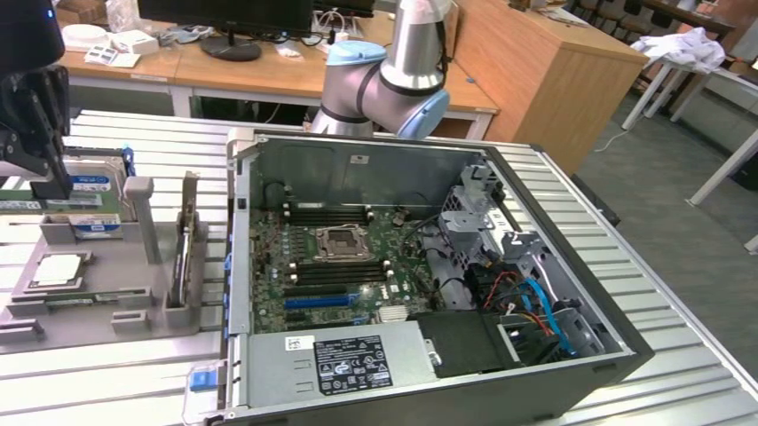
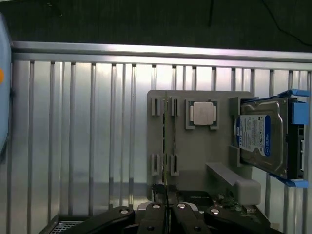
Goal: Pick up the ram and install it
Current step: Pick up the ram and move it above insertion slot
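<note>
The ram (image 2: 165, 139) is held on edge above a grey holder tray (image 2: 195, 156), seen as a thin green strip. In the exterior view the ram (image 1: 83, 300) is over the tray's back part. My gripper (image 2: 168, 212) is shut with the ram between its fingers. It hangs above the tray. The exterior view puts the gripper (image 1: 50, 182) at the far left, over the tray's back part. An open computer case with its motherboard (image 1: 343, 257) sits at the middle.
On the same tray sit a square metal CPU (image 2: 204, 113) and a silver blue-labelled hard drive (image 2: 261, 134). A tall card (image 1: 186, 240) stands upright at the tray's side toward the case. The case wall (image 1: 237, 266) rises beside it. The table is slatted metal.
</note>
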{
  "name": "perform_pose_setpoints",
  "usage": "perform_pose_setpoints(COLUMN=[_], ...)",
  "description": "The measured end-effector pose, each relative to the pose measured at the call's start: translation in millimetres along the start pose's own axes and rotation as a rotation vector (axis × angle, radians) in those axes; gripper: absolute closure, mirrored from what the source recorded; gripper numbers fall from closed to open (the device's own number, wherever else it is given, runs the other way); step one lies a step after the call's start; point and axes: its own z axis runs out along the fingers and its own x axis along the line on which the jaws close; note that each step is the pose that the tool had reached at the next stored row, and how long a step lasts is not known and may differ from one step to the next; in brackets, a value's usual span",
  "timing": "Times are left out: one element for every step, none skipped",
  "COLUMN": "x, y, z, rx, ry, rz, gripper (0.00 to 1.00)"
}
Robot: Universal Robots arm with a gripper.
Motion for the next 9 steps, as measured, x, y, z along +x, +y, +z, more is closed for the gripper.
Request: perform_pose_setpoints(x=[0.0,-0.1,-0.1,-0.1,-0.1,-0.2,-0.2,-0.2,-0.3], y=[-0.1,-0.3,-0.5,-0.8,-0.9,-1.1,-1.3,-1.4,-1.6], z=[-1.0,-2.1,-3.3,-4.5,-5.5,-6.6,-7.8,-8.9,-10.1], rx=[0.0000,0.0000,-0.0001,-0.0002,-0.0002,-0.0002,-0.0003,-0.0002,-0.0003], ry=[0.0000,0.0001,0.0001,0.0001,0.0000,0.0000,0.0000,0.0000,0.0000], rz=[0.000,0.000,0.001,0.001,0.001,0.001,0.002,0.002,0.002], gripper=[0.89,0.89,0.89,0.89,0.89,0.89,0.89,0.89,0.89])
